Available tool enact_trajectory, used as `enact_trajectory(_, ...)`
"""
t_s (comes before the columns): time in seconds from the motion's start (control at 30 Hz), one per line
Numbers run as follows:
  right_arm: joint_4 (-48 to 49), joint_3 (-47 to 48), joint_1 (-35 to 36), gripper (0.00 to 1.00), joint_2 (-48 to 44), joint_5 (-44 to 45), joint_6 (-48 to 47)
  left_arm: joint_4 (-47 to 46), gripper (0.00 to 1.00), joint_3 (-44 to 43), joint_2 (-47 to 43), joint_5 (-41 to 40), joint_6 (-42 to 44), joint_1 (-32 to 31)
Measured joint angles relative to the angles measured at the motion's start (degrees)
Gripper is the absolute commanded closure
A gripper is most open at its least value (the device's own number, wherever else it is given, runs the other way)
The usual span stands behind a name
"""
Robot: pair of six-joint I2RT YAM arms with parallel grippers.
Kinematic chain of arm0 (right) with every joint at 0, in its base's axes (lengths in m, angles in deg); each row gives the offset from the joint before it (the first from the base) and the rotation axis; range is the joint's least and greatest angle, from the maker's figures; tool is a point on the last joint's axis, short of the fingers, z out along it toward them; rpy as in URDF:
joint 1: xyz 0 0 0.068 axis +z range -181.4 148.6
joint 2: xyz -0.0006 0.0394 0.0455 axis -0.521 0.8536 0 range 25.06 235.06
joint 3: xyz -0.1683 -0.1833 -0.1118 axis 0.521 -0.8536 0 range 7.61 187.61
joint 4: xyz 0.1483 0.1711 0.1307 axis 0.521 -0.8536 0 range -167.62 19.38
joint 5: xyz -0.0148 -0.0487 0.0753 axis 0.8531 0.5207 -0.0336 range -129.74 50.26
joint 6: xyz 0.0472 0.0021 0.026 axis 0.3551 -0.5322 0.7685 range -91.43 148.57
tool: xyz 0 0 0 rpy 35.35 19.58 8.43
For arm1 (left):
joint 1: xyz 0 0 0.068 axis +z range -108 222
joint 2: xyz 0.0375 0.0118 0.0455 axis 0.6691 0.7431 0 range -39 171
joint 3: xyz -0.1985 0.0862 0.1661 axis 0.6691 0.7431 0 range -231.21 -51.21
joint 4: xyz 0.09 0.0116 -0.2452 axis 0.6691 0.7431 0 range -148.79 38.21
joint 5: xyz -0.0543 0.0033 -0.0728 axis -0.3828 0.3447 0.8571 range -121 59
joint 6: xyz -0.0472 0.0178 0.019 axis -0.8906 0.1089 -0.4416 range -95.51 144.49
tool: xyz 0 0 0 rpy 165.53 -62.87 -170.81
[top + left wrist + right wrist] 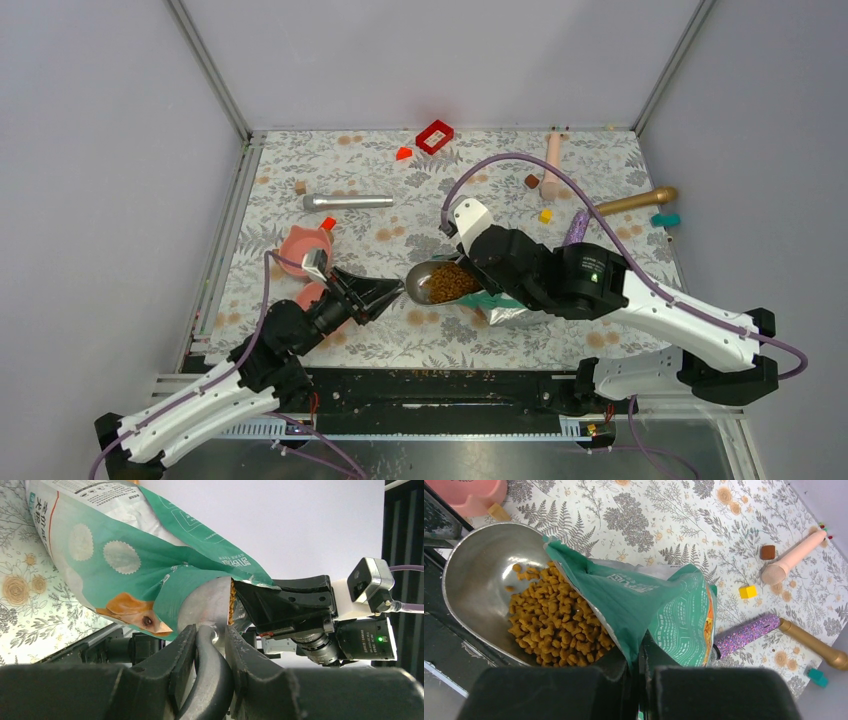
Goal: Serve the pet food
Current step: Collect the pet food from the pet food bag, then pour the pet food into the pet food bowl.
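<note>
Left tool (210,636) clamped the scoop handle (212,680), jaws part-closed; right tool (640,675) pinched the pouch (649,610) tight. Kibble (554,625) sat heaped in the scoop (479,565); further pouring could spill it onto the bench (634,525).

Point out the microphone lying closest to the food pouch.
The glittery purple microphone: one end lies right beside the pouch. The pink, gold and silver ones lie farther off on the table.

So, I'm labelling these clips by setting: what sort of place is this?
Probably a lab test cell, not a home: bare grey walls on metal framing enclose a floral-covered table.
</note>
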Motion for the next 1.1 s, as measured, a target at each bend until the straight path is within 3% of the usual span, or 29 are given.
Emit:
enact_trajectory(0.13,-0.46,-0.85,0.0,1.0,-1.16,0.24,1.29,-7.76,1.0,3.85,1.25,1.18,-0.59,0.0)
enact_trajectory(0.27,-0.33,-1.27,0.0,1.0,-1.84,0.17,2.8,-8.96,1.0,5.03,0.2,1.88,-0.9,-0.02)
enact_trajectory(0.57,-0.61,-1.25,0.07,1.0,-2.12,1.33,3.78,5.66,1.0,-1.01,-5.68,0.61,-1.14,0.0)
enact_trajectory(1.1,-0.83,-1.11,0.07,1.0,-2.36,1.99,4.33,16.02,1.0,-5.35,-8.96,-2.03,-0.63,0.13)
